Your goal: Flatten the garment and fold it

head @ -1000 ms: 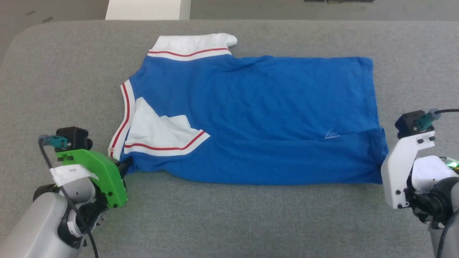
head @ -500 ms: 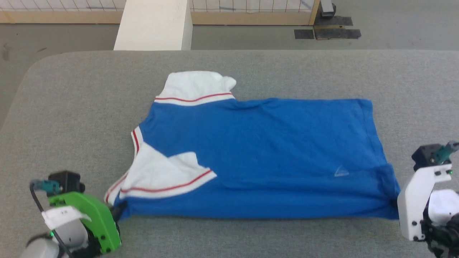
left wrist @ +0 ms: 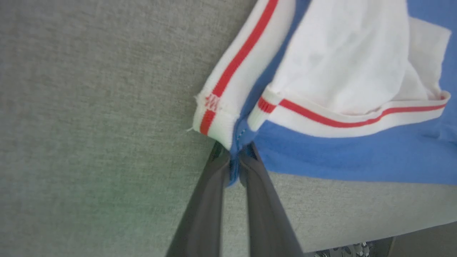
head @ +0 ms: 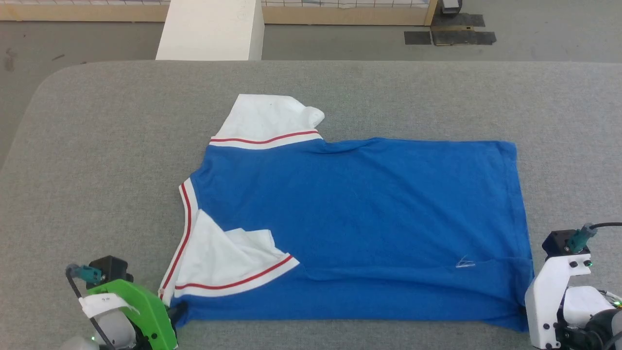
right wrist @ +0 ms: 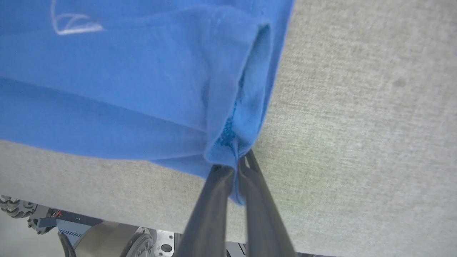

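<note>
Blue garment [head: 359, 218] lies spread on the grey table [head: 97, 146] before me; my left gripper [left wrist: 234, 157] pinches its near-left corner, my right gripper [right wrist: 238, 166] its near-right hem corner, both clamped tight.

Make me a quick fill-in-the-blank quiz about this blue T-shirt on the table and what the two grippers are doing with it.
1. The left gripper is shut on a corner of the T-shirt, beside its ____-striped white trim.
2. The right gripper is ____ on a blue hem corner.
3. The T-shirt lies on a ____ fabric-covered table.
4. The folded-over sleeve near the left gripper is ____.

Missing words: red; shut; grey; white.
</note>
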{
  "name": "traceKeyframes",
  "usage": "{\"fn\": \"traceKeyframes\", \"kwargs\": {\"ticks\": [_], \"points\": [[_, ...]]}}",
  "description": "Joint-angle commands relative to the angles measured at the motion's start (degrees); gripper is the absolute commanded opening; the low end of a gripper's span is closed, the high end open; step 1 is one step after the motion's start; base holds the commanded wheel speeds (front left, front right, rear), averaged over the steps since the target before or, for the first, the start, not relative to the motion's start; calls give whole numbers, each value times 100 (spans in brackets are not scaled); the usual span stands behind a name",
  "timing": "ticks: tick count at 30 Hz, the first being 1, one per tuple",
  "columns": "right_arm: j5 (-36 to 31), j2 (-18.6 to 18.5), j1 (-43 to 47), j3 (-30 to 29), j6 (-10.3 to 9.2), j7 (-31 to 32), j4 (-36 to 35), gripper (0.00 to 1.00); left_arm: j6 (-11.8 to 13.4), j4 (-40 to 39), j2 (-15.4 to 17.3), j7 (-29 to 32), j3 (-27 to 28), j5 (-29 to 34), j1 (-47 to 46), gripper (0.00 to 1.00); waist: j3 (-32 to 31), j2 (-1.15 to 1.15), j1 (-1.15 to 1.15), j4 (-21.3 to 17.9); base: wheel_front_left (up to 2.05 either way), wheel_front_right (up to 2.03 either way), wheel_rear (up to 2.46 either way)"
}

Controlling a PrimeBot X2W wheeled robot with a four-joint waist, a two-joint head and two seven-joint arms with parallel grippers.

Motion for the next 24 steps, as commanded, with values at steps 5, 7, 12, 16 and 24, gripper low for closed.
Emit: {"fn": "traceKeyframes", "kwargs": {"ticks": [5,7,12,16,24], "points": [[77,-73,-178,53,-8,-362,258,100,-6,187,85,40,22,10,-242,100,-146,0,0,-25,0,0,0],[112,-118,-188,17,-8,-420,149,100,8,72,192,69,32,63,-271,100,-225,0,0,-30,0,0,0],[271,-139,-296,-200,-8,-636,-311,100,73,-331,389,-83,233,166,-385,100,-417,0,0,-58,0,0,0],[256,-136,-516,-426,-8,-1146,-632,100,-18,-651,395,-727,467,415,-527,100,-487,0,0,-93,0,0,0],[68,-77,-832,-663,-8,-2903,-629,100,-361,-578,156,-2450,533,1279,-718,100,-458,0,0,-101,0,0,0]]}}
